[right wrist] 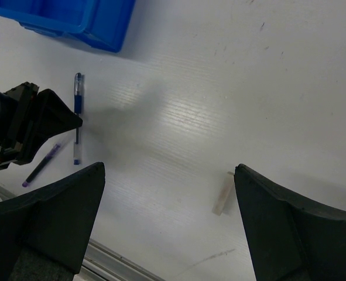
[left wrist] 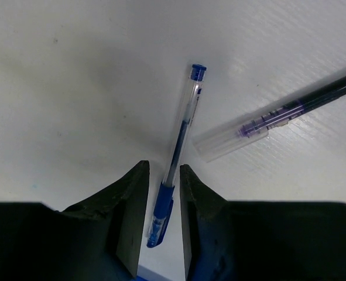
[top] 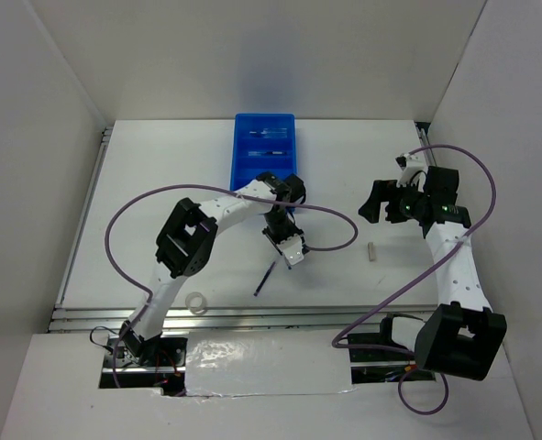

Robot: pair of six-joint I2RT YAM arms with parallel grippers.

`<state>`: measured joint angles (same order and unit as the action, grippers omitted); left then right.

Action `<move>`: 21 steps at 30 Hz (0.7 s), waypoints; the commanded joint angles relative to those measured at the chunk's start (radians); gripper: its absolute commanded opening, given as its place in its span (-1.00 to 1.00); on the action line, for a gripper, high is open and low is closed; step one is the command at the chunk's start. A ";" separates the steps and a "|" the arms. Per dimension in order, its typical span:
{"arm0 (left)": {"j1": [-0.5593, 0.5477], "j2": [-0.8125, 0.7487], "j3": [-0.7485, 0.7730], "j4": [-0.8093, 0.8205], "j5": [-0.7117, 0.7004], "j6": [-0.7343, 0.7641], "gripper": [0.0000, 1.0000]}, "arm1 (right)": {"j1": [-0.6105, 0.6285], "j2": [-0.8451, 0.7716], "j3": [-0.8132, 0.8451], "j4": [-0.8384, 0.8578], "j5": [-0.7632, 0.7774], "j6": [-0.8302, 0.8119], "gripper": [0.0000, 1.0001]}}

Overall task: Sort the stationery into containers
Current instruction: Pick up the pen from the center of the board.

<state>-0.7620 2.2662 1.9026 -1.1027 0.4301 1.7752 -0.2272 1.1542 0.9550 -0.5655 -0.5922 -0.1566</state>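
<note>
A clear pen with a blue cap and blue grip point(left wrist: 179, 140) lies flat on the white table. My left gripper point(left wrist: 164, 171) is low over it, its jaws narrowly open with the pen's grip end between them; no contact shows. A dark pen with a clear cap point(left wrist: 278, 114) lies just to the right and also shows in the top view point(top: 265, 278). The left gripper point(top: 288, 247) is just in front of the blue tray point(top: 238, 151), which holds some pens. My right gripper point(right wrist: 170, 168) is wide open and empty above the table, with a white eraser stub point(right wrist: 222, 198) near its right finger.
A clear tape ring point(top: 197, 302) lies near the table's front edge at the left. The eraser stub point(top: 371, 249) lies at centre right. A purple cable point(top: 330, 246) trails over the table beside the left gripper. White walls enclose the table.
</note>
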 commanded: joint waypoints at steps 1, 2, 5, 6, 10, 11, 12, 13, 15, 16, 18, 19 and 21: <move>0.004 0.030 0.038 -0.009 0.016 0.036 -0.21 | -0.011 -0.013 0.013 -0.010 -0.027 -0.011 0.94; 0.006 0.041 0.039 -0.006 0.012 0.038 -0.22 | -0.011 -0.011 0.014 -0.008 -0.031 -0.009 0.94; 0.012 0.056 0.044 0.000 -0.004 0.047 -0.25 | -0.012 -0.007 0.014 -0.005 -0.037 -0.004 0.94; 0.013 0.058 0.044 0.003 -0.010 0.052 -0.25 | -0.012 -0.005 0.014 -0.007 -0.037 -0.006 0.94; 0.018 0.065 0.024 0.015 -0.037 0.078 -0.33 | -0.015 -0.004 0.018 -0.005 -0.034 -0.011 0.94; 0.018 0.069 0.023 0.018 -0.045 0.081 -0.35 | -0.015 -0.001 0.018 -0.005 -0.035 -0.011 0.94; 0.020 0.072 0.021 0.024 -0.047 0.081 -0.37 | -0.018 -0.001 0.019 -0.007 -0.034 -0.011 0.94; 0.020 0.076 0.021 0.027 -0.048 0.079 -0.41 | -0.018 -0.001 0.019 -0.005 -0.034 -0.012 0.94; 0.018 0.084 0.029 0.026 -0.053 0.079 -0.47 | -0.018 -0.001 0.021 -0.007 -0.035 -0.012 0.94; 0.016 0.090 0.036 0.023 -0.054 0.076 -0.50 | -0.020 -0.001 0.021 -0.007 -0.034 -0.014 0.94; 0.012 0.095 0.052 0.020 -0.060 0.073 -0.61 | -0.020 -0.002 0.021 -0.008 -0.035 -0.014 0.94; 0.009 0.090 0.058 0.015 -0.062 0.073 -0.69 | -0.020 -0.002 0.021 -0.010 -0.034 -0.014 0.94; 0.004 0.084 0.067 0.014 -0.057 0.057 -0.75 | -0.021 -0.005 0.024 -0.010 -0.037 -0.012 0.94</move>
<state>-0.7509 2.3173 1.9446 -1.0706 0.3702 1.8107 -0.2390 1.1545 0.9550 -0.5701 -0.6102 -0.1577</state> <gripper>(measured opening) 0.219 0.970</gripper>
